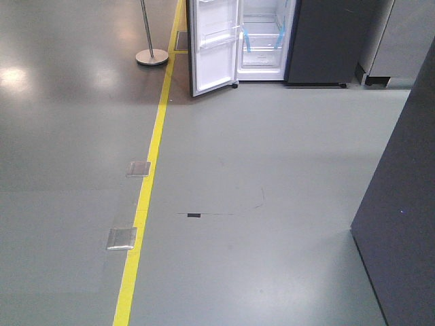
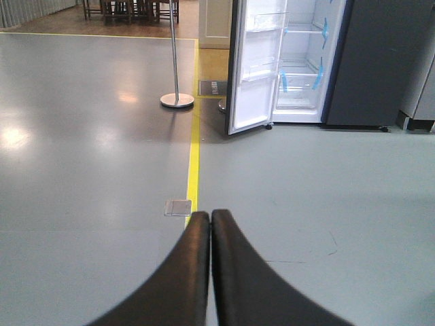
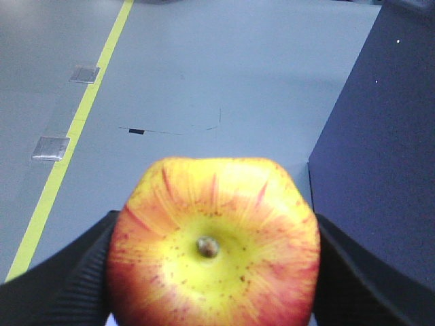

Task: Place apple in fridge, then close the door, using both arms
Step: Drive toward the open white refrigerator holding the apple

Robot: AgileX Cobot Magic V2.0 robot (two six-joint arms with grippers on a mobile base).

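While one fridge (image 1: pixel 319 41) stands, one door (image 1: pixel 214 47) swung wide, right gripper (image 3: pixel 214 272) pinching one apple (image 3: pixel 214 231), left gripper (image 2: pixel 210 224) with jaws pressed together.

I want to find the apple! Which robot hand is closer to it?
The right. The right gripper holds the apple, touching it on both sides. The left gripper is shut and empty, with no apple in its view.

Glossy grey floor (image 1: pixel 272 170), yellow line (image 1: pixel 145 190)
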